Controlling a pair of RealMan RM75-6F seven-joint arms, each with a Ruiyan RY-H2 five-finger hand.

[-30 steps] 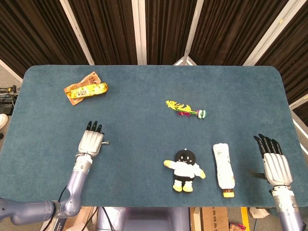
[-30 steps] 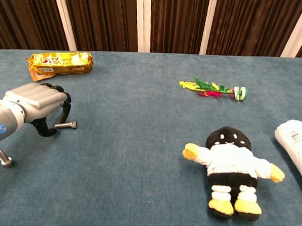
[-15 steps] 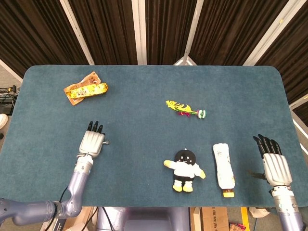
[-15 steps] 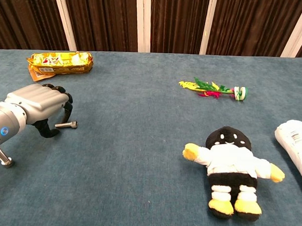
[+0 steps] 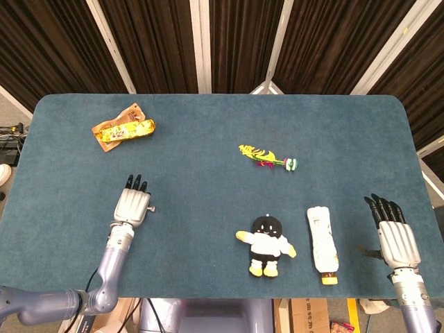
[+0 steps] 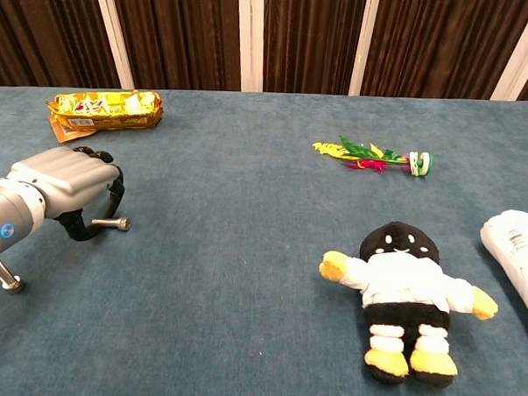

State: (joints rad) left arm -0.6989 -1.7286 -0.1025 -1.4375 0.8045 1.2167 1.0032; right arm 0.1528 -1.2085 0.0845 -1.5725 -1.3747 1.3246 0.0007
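Both hands had stayed in place at the bench point(image 5: 208, 180): the left hand point(image 5: 132, 205) curled, palm down, a bolt between its fingers, the right hand point(image 5: 395, 234) spread flat.

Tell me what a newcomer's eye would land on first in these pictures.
Probably the plush doll in black, white and yellow, lying face up near the front edge of the teal table, beside a white bottle lying on its side. Next come the gold snack packet at the far left and the bright feather toy mid-table. The left hand and right hand lie at either side, the left with a bolt between its fingers, the right holding nothing.
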